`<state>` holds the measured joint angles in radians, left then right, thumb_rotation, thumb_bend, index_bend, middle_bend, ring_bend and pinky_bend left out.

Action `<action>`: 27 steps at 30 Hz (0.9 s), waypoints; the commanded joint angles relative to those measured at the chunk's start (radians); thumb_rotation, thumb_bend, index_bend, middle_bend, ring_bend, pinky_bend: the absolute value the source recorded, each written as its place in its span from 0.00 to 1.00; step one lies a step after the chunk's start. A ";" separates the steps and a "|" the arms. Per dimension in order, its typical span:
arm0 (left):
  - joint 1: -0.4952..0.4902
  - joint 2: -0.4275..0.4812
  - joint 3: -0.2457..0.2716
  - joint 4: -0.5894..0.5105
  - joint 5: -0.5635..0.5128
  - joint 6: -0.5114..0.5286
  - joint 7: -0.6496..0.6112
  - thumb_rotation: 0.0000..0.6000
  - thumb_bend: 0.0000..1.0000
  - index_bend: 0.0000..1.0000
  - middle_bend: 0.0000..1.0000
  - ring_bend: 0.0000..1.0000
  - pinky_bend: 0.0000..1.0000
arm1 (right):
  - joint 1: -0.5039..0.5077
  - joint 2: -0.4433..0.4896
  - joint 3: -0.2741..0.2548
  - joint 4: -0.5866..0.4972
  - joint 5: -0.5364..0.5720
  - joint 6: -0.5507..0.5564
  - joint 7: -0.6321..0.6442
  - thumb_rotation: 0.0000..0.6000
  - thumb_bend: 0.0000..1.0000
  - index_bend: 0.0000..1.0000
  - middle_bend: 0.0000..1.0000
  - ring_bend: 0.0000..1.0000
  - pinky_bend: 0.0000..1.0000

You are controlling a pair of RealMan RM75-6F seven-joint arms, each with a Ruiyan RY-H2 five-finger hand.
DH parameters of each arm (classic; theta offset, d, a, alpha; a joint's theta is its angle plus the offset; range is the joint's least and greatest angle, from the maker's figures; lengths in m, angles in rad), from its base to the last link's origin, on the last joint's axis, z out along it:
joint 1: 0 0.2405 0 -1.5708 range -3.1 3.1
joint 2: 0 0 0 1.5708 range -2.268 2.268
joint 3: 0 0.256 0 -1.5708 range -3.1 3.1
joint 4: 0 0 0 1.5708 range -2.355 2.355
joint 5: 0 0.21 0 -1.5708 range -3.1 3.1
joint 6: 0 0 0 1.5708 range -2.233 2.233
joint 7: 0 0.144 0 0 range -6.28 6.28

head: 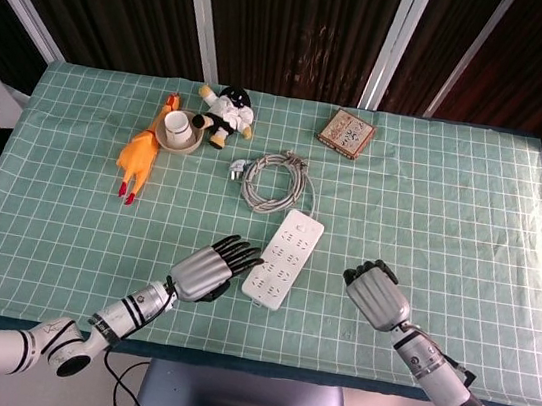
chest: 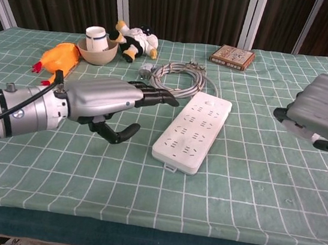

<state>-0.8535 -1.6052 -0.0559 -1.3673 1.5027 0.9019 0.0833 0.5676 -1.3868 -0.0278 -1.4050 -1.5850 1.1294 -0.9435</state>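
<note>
Strip (head: 284,257), white and many-socketed, lies flat on the green checked tabletop (head: 470,221) between the two hands, touched by neither. Its long axis runs from near-left to far-right in the head view: the near end sits toward the robot and a little left, while the far end points at the coiled cable (head: 274,179) just beyond it.

The left hand (head: 206,272) is the nearer of the two. Its dark fingers (chest: 155,95) are stretched out and slightly apart, holding nothing, and they point toward the strip's left long edge. In the head view the fingertips stop at that edge, the foremost just overlapping it; the chest view shows the hand raised above the tabletop, thumb hanging below the palm. The strip thus lies straight ahead of these fingers, to the right and somewhat lower.

The right hand (head: 375,291) stands well apart on the strip's other side, with open cloth between. Its fingers are curled in under the palm with a small white block in them. In the chest view it (chest: 325,116) shows only partly at the right border, also lifted off the tabletop.

Judged from this, a reach by the left hand would meet the strip across its short width, near the middle, not along its length.
</note>
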 commanded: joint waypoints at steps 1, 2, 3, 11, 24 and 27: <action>0.009 0.013 0.004 -0.015 0.003 0.009 -0.033 1.00 0.59 0.00 0.00 0.00 0.00 | -0.003 -0.018 -0.002 0.024 0.032 -0.046 -0.055 1.00 0.36 0.87 0.71 0.61 0.82; 0.011 0.016 0.008 -0.013 0.007 0.013 -0.041 1.00 0.57 0.00 0.00 0.00 0.00 | 0.000 -0.021 -0.005 0.026 0.036 -0.061 -0.059 1.00 0.34 0.82 0.69 0.58 0.81; 0.014 0.017 0.010 -0.010 0.009 0.017 -0.048 1.00 0.56 0.00 0.00 0.00 0.00 | 0.002 -0.023 -0.006 0.026 0.038 -0.070 -0.063 1.00 0.32 0.79 0.67 0.56 0.80; 0.030 0.025 0.021 0.005 0.021 0.037 -0.098 1.00 0.51 0.00 0.00 0.00 0.00 | -0.002 -0.015 0.000 -0.021 0.126 -0.138 -0.146 1.00 0.26 0.37 0.41 0.30 0.59; 0.090 0.095 0.055 -0.058 0.082 0.151 -0.111 1.00 0.47 0.00 0.00 0.00 0.00 | -0.102 0.141 0.003 -0.309 0.147 0.017 0.060 1.00 0.18 0.00 0.06 0.01 0.26; 0.153 0.145 0.080 -0.068 0.121 0.264 -0.080 1.00 0.47 0.00 0.00 0.00 0.00 | -0.193 0.231 -0.014 -0.376 0.076 0.177 0.256 1.00 0.17 0.00 0.01 0.00 0.17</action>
<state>-0.7526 -1.5053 0.0008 -1.4185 1.5891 1.0838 -0.0179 0.4803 -1.2687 -0.0288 -1.6696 -1.4274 1.1261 -0.9044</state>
